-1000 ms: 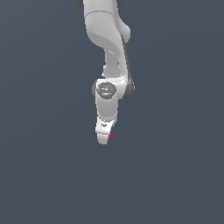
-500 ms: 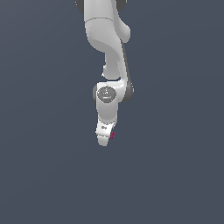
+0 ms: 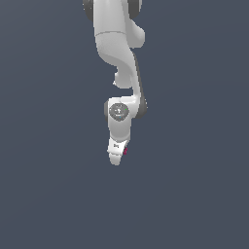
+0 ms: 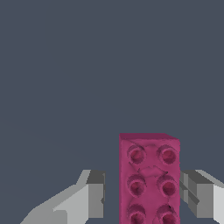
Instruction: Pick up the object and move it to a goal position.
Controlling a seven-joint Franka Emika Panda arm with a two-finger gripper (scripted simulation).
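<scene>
in the exterior view the magenta block point(image 3: 125, 151) is nearly all hidden behind the gripper point(image 3: 115, 158); only a thin sliver shows at the gripper's edge on the exterior view's right, too small to tell its shape. the arm point(image 3: 116, 44) is cut off by that picture's upper edge, but its base is partly in sight. in the wrist view the block point(image 4: 148, 179) runs off the picture's edge, its near end unseen, and both fingers point(image 4: 94, 194) are cropped too. whether the pads touch the block cannot be told.
</scene>
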